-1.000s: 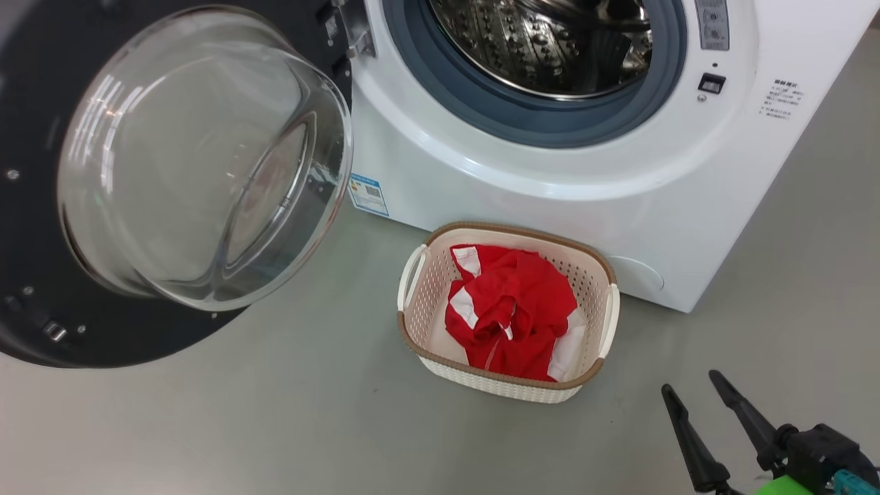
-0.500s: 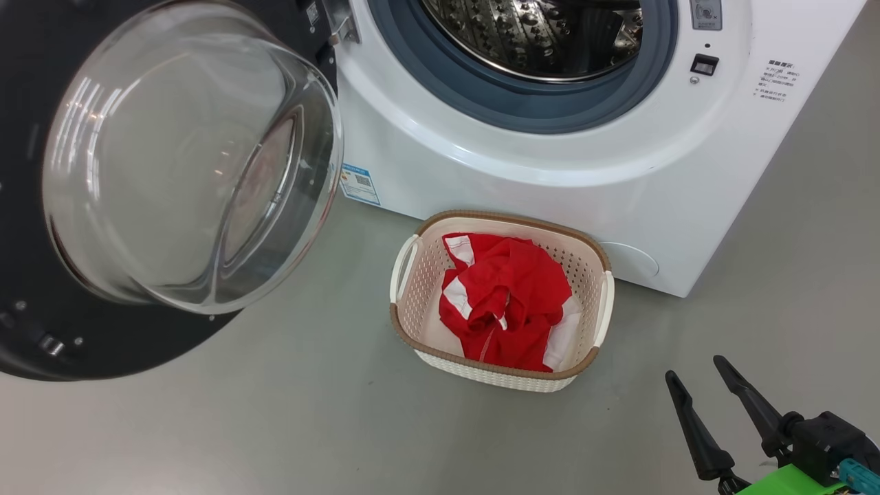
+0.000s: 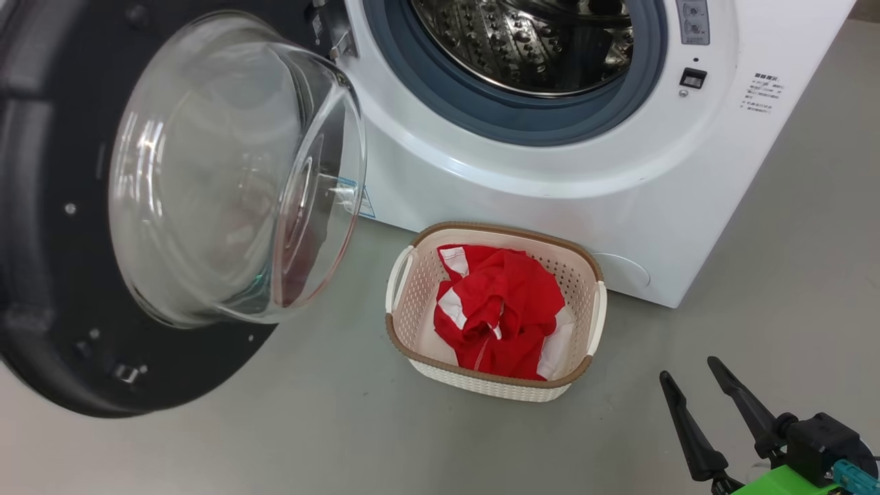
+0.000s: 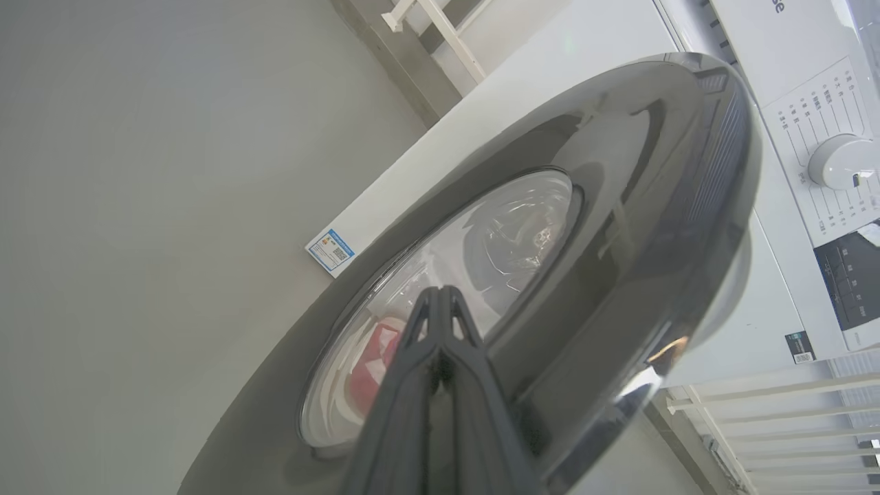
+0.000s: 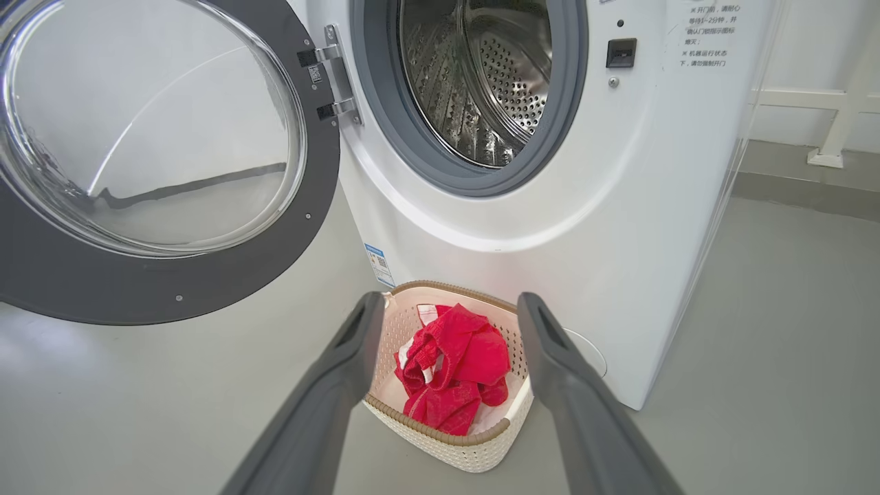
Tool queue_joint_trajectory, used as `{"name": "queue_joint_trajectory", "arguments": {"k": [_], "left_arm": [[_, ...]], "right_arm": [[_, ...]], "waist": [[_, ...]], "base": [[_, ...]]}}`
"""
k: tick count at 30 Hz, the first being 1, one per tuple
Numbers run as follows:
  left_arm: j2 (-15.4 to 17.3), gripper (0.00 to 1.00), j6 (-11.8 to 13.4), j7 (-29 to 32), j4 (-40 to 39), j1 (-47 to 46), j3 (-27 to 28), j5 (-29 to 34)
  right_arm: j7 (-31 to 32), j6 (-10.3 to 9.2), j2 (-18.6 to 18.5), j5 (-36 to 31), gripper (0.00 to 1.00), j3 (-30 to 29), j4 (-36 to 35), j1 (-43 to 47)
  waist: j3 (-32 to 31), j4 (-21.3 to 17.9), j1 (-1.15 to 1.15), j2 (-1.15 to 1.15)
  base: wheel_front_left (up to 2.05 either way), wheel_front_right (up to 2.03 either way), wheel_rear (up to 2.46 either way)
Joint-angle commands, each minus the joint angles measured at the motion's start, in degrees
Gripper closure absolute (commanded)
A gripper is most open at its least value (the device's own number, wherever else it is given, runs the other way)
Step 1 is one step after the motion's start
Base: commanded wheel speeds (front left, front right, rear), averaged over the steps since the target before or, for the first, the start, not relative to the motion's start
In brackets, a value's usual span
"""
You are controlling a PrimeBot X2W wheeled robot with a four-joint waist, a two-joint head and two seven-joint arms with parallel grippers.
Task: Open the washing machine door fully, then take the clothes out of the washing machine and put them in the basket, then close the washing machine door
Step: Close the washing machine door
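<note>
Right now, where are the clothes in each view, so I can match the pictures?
Head: clothes in the basket, lower centre.
Left wrist: red patch seen through the door glass, lower centre.
Right wrist: clothes in the basket, bottom centre.
Shared landmark: blue sticker, up-left of the clothes each time.

The washing machine door [image 4: 619, 206] is pretty much a black mirror on the outside, super glossy plastic, but duller matt dark on the inner face, and the glass bowl [image 3: 227, 179] in it is thick, clear, smooth and full of reflections. The washing machine [image 3: 653, 206] body is smooth glossy white, the drum [image 3: 529, 41] shiny perforated steel, the gasket [image 3: 509, 120] matt grey rubber. The basket [image 3: 419, 289] is cream perforated plastic with a brown woven-look rim, the clothes [image 3: 502, 309] are soft crumpled red-and-white cloth, and the floor [image 3: 275, 426] is smooth matt grey.
</note>
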Motion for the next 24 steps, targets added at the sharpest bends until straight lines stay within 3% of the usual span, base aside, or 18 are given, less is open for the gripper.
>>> {"name": "queue_joint_trajectory", "arguments": {"k": [1,14,24], "left_arm": [[2.75,1.00,-0.34,1.58,-3.28,1.00,0.18,-0.94],[2.10,1.00,-0.34,6.58,-16.93,7.58,-3.90,-6.76],[-0.71,1.00,-0.34,6.84,-27.92,10.17,-7.64,-9.85]], "right_arm": [[-0.37,0.43,-0.61,-1.20,0.00,0.92,-1.26,-1.42],[-0.37,0.43,0.61,-1.12,0.00,1.05,-1.05,-0.83],[-0.37,0.43,0.92,-1.07,0.00,1.08,-1.00,-1.01]], "waist": [[-0.19,-0.31,0.00,0.00],[-1.79,-2.49,0.00,0.00],[-1.92,-4.22,0.00,0.00]], "base": [[0.00,0.00,0.00],[0.00,0.00,0.00],[0.00,0.00,0.00]]}}
